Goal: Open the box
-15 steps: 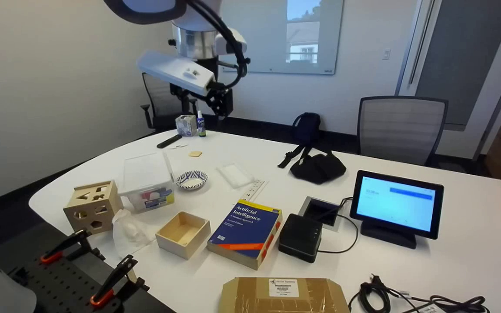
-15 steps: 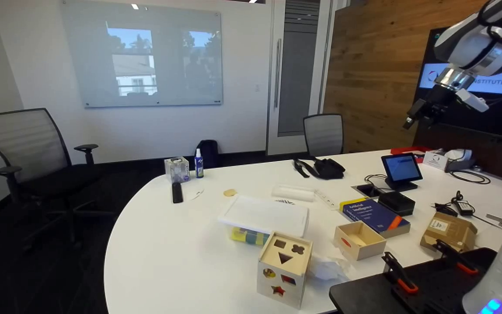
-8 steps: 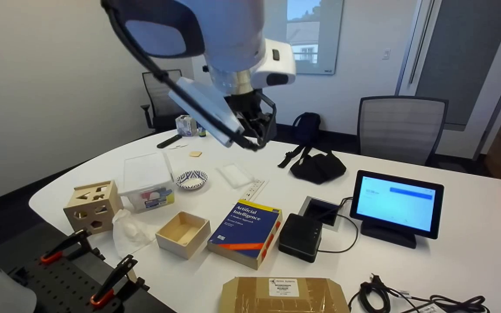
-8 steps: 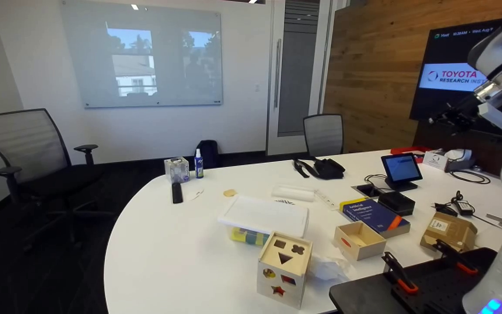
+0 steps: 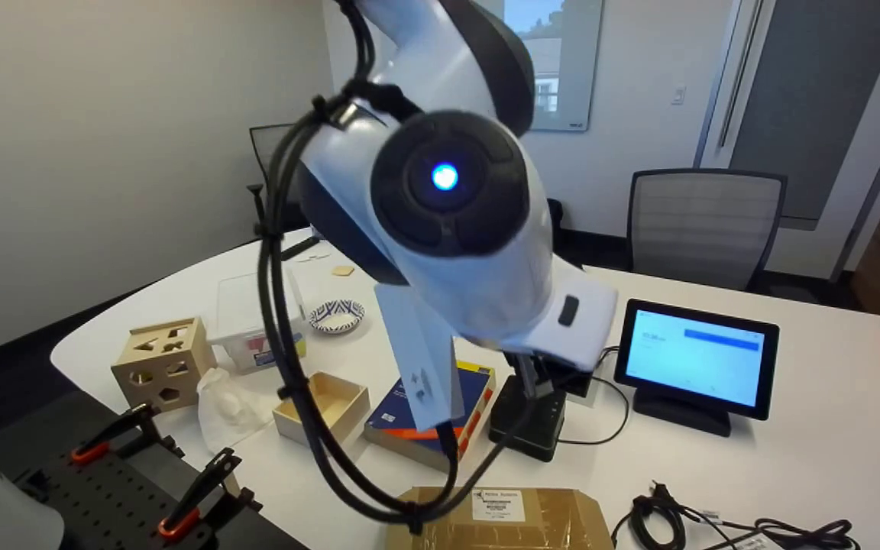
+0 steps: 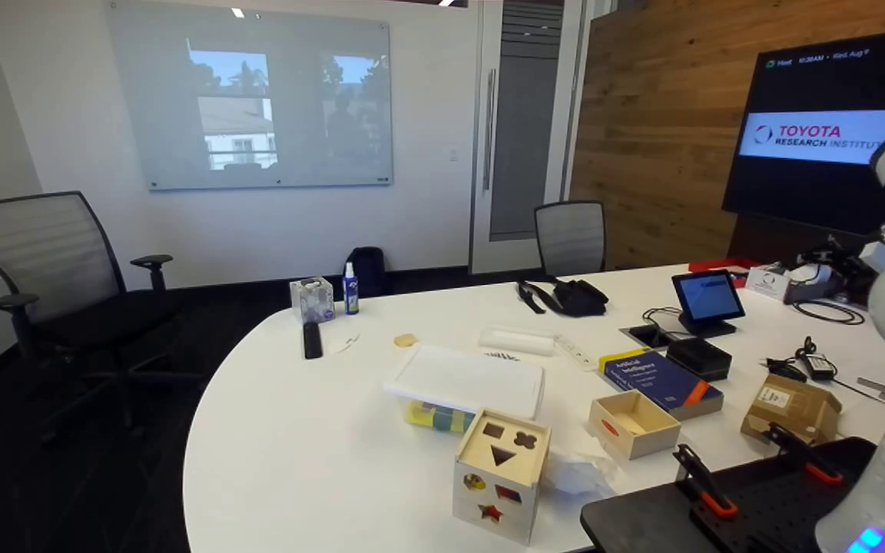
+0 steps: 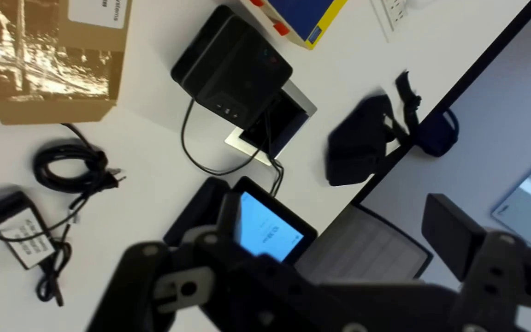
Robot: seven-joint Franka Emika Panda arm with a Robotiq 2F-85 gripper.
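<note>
Wide, flat brown cardboard box (image 5: 520, 532) lies closed on white tabletop (image 5: 829, 458)

The top lies down under glossy tape (image 7: 58, 74) that shines in the wrist view. A white printed label (image 5: 498, 506) sits on it near one edge. The box rests label side up, its visible corners slanted. In an exterior view the frame crops it; the wrist view also shows only part.

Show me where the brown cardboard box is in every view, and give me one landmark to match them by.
In an exterior view: the cardboard box is at the bottom edge, slightly right of centre, cut off by the frame.
In an exterior view: the cardboard box is at lower right.
Wrist view: the cardboard box is in the top left corner, cut off.
Shared landmark: the lit tablet.
</note>
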